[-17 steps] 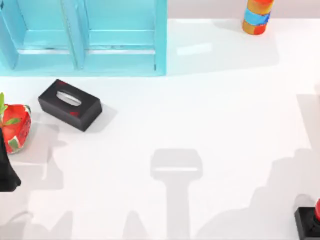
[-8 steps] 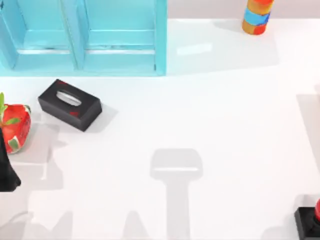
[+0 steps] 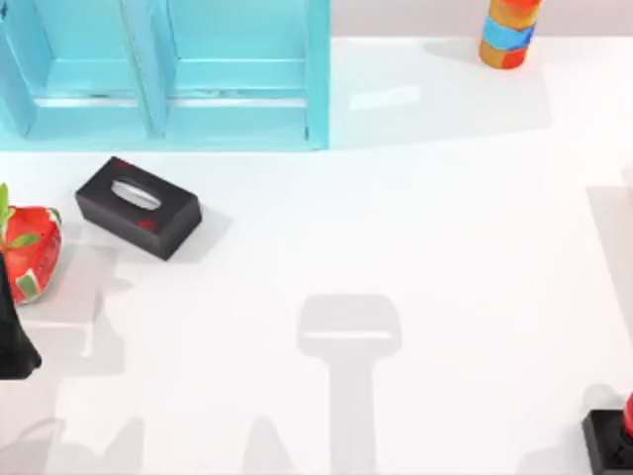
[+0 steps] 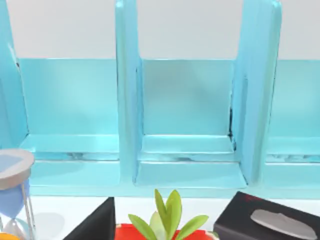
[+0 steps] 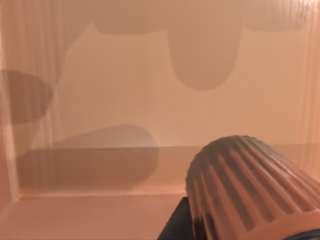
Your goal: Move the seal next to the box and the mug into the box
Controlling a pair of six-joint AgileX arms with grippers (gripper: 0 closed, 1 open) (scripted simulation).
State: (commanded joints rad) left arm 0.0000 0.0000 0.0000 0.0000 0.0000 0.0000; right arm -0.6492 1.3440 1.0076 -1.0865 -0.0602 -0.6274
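Three views, short rundown.

Top: seal sits at the counter's lower right corner, cut by the frame edge. Left arm is parked at the left edge, beside the red plant pot.

Left wrist: faces the blue shelf, with the black tissue box just below it. Left pincer state: cannot tell.

Right wrist: tan walls all round, so probably the box interior. The ribbed brown cylinder up close is likely the mug. Right pincer state: cannot tell.

Progress, my read: mug looks in the box, release unconfirmed. Can't verify that the seal is next to the box.
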